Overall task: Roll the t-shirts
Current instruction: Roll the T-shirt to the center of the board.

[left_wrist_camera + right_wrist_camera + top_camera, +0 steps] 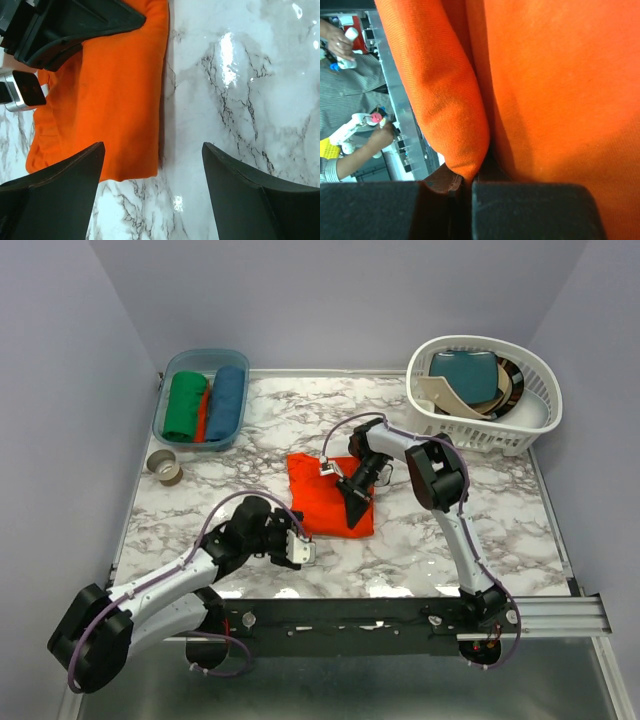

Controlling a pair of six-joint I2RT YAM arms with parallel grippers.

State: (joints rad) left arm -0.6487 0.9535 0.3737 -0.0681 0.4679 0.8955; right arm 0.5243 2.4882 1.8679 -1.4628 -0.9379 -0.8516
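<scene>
The t-shirt [315, 502] is showing plain orange-red against a table [520, 525] of white, grey-veined marble. At ten o'clock a pale blue bin [160, 416] is holding a green roll [184, 405] and a blue roll [228, 402]. At two o'clock a basket [520, 436] is showing white.

Your orange t-shirt [560, 90]: matt cloth with a fine, even weave grain, soft at the fold.
Table [260, 100]: marble-pattern top, smooth and glossy, with glare spots.
Left gripper [153, 147] fingers [50, 195]: matt black plastic.
Basket [480, 435]: white slotted plastic with a slight sheen.
Tub [161, 412]: translucent blue plastic.
Green roll [184, 405] and blue roll [228, 402] inside it: matt cloth.
Front rail [560, 612]: bare metal.
</scene>
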